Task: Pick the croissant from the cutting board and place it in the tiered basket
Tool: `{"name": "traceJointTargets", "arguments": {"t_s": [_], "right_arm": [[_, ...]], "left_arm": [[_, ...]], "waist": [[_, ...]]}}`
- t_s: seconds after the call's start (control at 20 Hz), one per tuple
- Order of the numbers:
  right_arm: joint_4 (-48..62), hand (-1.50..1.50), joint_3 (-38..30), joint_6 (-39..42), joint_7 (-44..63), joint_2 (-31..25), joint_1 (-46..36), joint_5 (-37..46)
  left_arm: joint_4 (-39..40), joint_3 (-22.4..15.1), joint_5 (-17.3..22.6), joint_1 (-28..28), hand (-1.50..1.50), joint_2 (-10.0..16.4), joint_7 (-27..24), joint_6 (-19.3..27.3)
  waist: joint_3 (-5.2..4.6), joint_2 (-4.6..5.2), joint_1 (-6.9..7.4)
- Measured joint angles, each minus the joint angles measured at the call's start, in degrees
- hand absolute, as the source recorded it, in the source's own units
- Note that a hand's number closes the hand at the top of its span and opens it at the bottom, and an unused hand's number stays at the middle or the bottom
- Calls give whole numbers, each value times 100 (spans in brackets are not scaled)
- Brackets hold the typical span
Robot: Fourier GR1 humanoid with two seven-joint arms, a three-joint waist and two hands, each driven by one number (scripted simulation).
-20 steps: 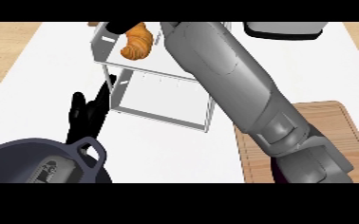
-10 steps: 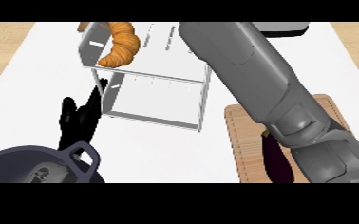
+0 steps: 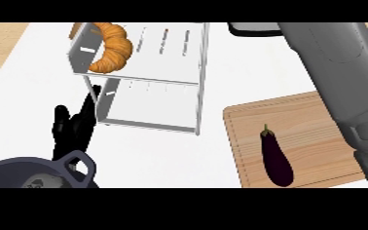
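Head view: my left robot hand [image 3: 72, 129] rests open and empty; golden curved croissant [image 3: 111, 48] lies beyond it, inside the white wire tiered basket [image 3: 203, 78].

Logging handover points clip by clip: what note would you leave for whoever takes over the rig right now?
Left robot hand: open, resting at lower left, holding nothing.
Right robot hand: out of view; only its forearm shows at right.
Croissant: lying in the basket's top tier.
Board: carries only an eggplant.
Done: pick and place.
Left: probably just bringing the right arm home.
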Motion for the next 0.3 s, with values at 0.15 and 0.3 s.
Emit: {"name": "traceJointTargets", "arguments": {"t_s": [0.15, 0.3], "right_arm": [[-852, -150, -219, 86, -57, -444, 706, -221], [-1708, -150, -424, 338, -96, -938, 1487, -479]], "left_arm": [[-31, 40, -4, 80, 0, 9, -24, 15], [-46, 81, 26, 113, 0, 26, -43, -27]], "waist": [[7, -16, -73], [1, -13, -113]]}}
